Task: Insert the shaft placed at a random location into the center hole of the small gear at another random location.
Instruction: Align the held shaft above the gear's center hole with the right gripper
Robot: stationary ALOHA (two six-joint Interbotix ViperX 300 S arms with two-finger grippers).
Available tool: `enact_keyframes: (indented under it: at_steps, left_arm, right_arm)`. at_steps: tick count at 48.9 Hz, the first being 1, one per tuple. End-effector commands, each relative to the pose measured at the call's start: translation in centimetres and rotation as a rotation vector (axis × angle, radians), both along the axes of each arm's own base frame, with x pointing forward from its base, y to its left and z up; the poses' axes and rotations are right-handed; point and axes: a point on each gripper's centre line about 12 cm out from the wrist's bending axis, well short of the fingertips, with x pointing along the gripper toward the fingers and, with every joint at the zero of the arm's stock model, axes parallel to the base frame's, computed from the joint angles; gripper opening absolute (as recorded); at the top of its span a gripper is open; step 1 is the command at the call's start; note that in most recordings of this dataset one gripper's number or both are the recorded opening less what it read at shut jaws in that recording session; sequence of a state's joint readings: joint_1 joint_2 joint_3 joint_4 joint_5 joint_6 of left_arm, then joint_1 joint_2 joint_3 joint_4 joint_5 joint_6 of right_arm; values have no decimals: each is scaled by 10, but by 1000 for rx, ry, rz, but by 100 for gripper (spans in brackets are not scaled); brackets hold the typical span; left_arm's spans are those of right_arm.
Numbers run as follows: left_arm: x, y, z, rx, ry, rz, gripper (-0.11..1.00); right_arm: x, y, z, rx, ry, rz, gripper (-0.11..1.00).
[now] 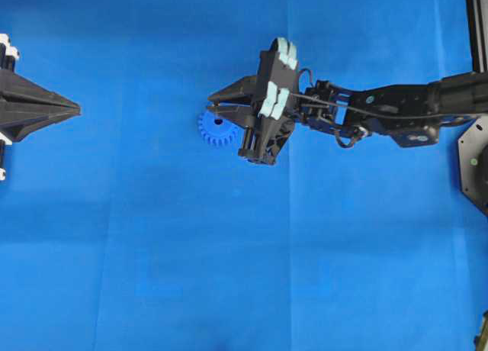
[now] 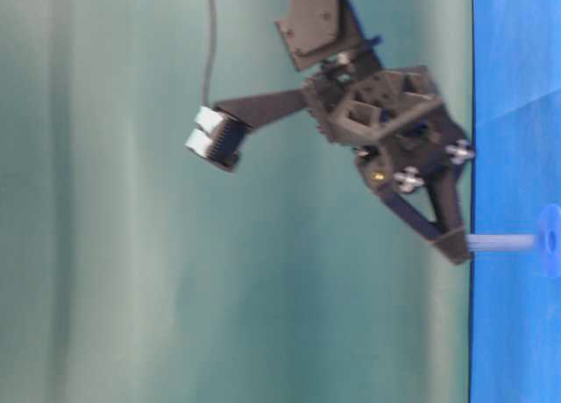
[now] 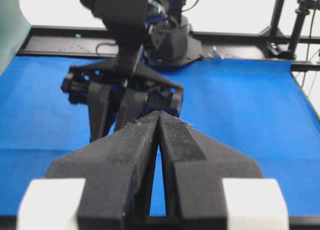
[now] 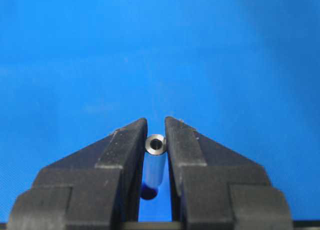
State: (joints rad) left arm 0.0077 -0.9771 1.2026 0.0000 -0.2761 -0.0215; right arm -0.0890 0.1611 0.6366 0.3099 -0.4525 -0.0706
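I read this as the closing stretch of the job: my right gripper (image 4: 156, 126) has its jaws narrowed around the shaft (image 4: 155, 162), and in the table-level view the pin stands straight up from the small gear (image 2: 550, 240), its lower end at the hub, so I judge it entered or about to enter the center hole, which I can see as a dark spot in the overhead view. What is left, I think, is seating it fully, letting go and backing away; how deep it sits I cannot tell. From overhead the gear (image 1: 216, 128) lies flat on the counter (image 1: 152, 252) just beside and partly under the jaw tips. The shaft is a smooth, silvery metal cylinder with a shiny ringed end face; the gear is bright blue plastic, round, edged with short teeth. The counter is covered in matte blue cloth with faint creases. My left gripper (image 3: 159, 121) waits well apart, its black jaws pressed together on nothing.
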Motion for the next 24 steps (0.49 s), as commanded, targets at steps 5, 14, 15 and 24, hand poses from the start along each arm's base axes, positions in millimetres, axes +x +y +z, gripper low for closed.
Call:
enact_keyframes:
  at_steps: [5, 14, 15, 24]
  left_arm:
    - [1, 0, 3, 2, -9, 1, 0]
    - [1, 0, 3, 2, -9, 1, 0]
    - [1, 0, 3, 2, -9, 1, 0]
    - [1, 0, 2, 0, -8, 1, 0]
  right_arm:
    - [3, -1, -2, 15, -14, -22, 3]
    - [2, -2, -4, 16, -15, -27, 3]
    - [2, -2, -3, 17, -19, -28, 3]
    - [0, -1, 12, 12, -49, -25, 3]
